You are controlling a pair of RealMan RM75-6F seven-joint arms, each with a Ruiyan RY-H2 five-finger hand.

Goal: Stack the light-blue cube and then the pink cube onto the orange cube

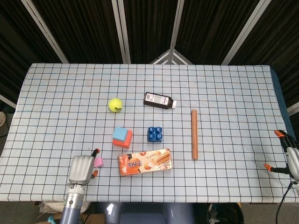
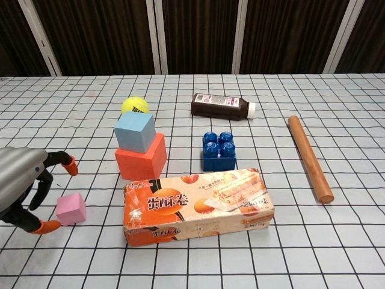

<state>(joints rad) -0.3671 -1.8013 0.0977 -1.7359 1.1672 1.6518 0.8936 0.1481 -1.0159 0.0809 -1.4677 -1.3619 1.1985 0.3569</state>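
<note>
1. Two cubes are already stacked: the light-blue cube (image 2: 135,131) sits on top of the orange cube (image 2: 141,158), left of the table's middle. The blue one is twisted a bit against the orange one, so its edges don't line up with those below.
2. Pink cube (image 2: 71,208) is still down on the checked tablecloth (image 1: 224,88), nearer and further left than the stack. It lies flat; being a cube it has no long axis to speak of, and its sides run a little skewed to the grid lines.
3. Left hand (image 2: 21,186) is right at the pink cube's left side, fingers spread and curved, with one orange fingertip (image 2: 70,166) on the far side of the cube and another on the near side. From the chest view neither looks like it's touching, so it holds nothing. The head view shows the same hand (image 1: 81,169) with the cube (image 1: 98,162) peeking out at its right edge.
4. Right hand (image 1: 289,156) is way off at the table's near right edge, fingers apart, nothing in it.
5. Other stuff: tennis ball (image 2: 135,106) just behind the stack, dark bottle (image 2: 221,106) lying on its side, blue building brick (image 2: 219,151), snack box (image 2: 198,205) near the front, wooden rod (image 2: 309,158) running near-to-far on the right.
</note>
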